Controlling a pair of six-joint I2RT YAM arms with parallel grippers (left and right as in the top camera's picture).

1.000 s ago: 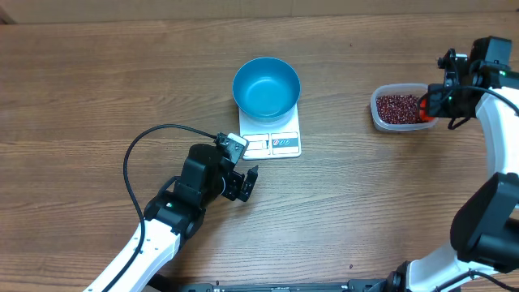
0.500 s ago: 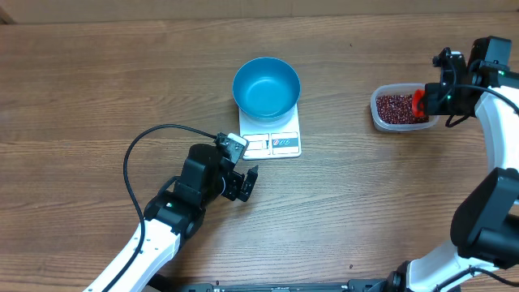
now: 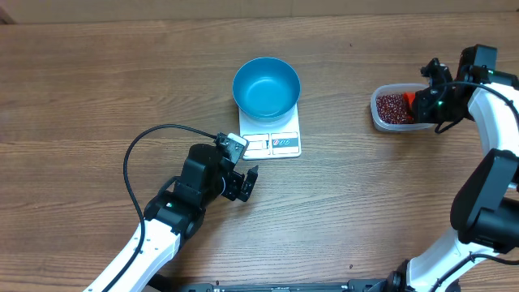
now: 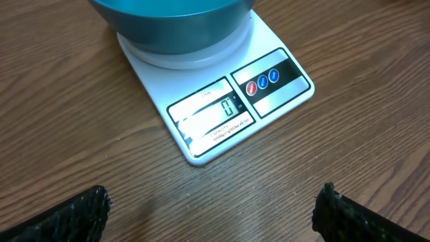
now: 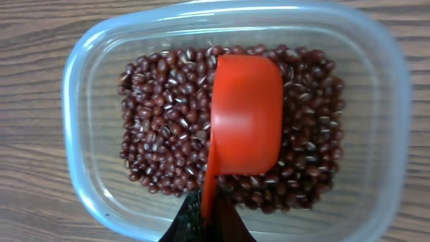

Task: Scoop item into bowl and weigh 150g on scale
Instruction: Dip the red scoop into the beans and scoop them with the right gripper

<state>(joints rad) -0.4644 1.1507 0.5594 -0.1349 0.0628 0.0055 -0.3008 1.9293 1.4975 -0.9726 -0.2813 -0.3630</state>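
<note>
The dark red-brown beans [image 5: 161,128] lie in a clear plastic tub [image 5: 74,134] at the table's right side, the same beans [image 3: 391,107] showing from overhead. My right gripper [image 5: 205,225] is shut on the handle of a red scoop [image 5: 245,114], whose cup rests on the beans. The blue bowl [image 3: 266,86] stands empty on the white scale [image 3: 272,144]. In the left wrist view the scale [image 4: 222,107] shows a zero on its display. My left gripper [image 4: 211,215] hovers open just in front of the scale, nothing between its fingers [image 4: 80,215].
A black cable [image 3: 134,154] loops from the left arm over the wooden table [image 3: 365,211]. The tub [image 3: 379,122] sits well to the right of the scale, with bare wood between them.
My right gripper has moved left with the red scoop, from the tub's right edge to over the beans. The left arm has not moved.
</note>
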